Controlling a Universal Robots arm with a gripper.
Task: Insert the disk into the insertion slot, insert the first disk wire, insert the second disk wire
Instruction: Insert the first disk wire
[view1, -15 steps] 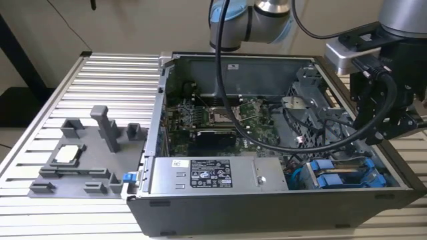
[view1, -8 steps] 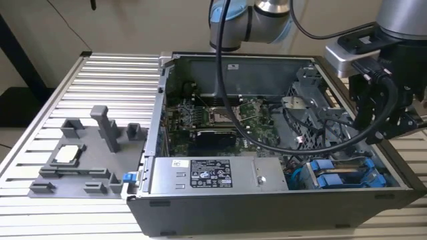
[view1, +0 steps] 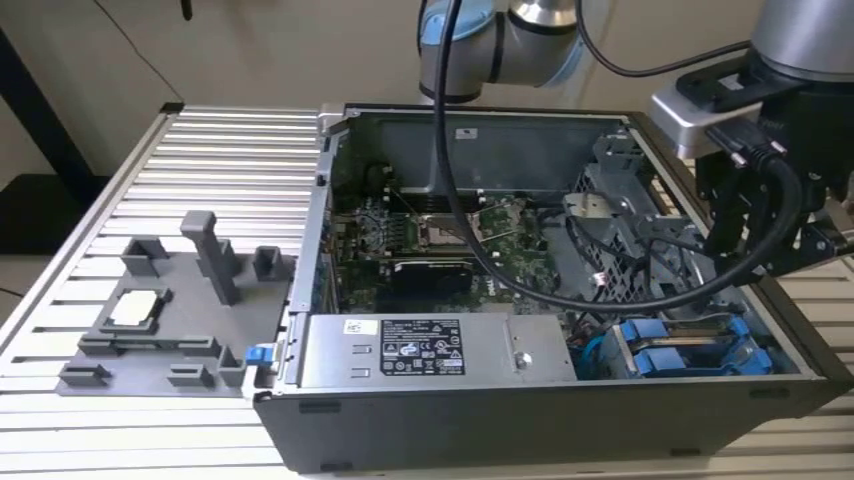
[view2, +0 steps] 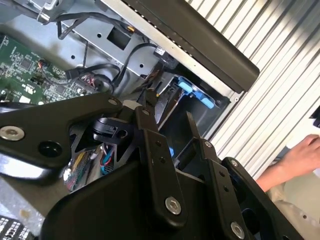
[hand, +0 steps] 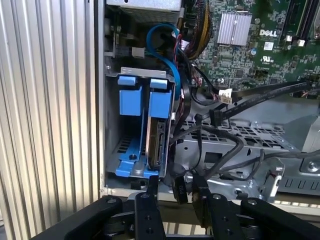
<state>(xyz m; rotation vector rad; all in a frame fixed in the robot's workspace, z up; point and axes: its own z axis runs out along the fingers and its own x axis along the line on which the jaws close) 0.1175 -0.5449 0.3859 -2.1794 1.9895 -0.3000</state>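
Hovering gripper (hand: 175, 189), fingers (hand: 152, 187) apart and empty, near disk (hand: 156, 142) seated in slot (hand: 142, 72); disk looks stiff, heavyish, shock-sensitive, best taken by its blue carrier tabs (hand: 161, 100).

An open dark grey metal computer case (view1: 534, 430) stands on the ribbed aluminium tabletop (view1: 227, 150), with a grey plastic fixture tray (view1: 160, 330) beside it on the exterior view's left. Inside, the silver power supply box (view1: 427, 350) lies along the near wall. Beside it (on the exterior view's right) sits the dark sheet-metal insertion slot (hand: 120, 145), with the blue-framed silver disk (hand: 157, 142) standing on edge in it. The green motherboard (view1: 427, 235) lies behind.
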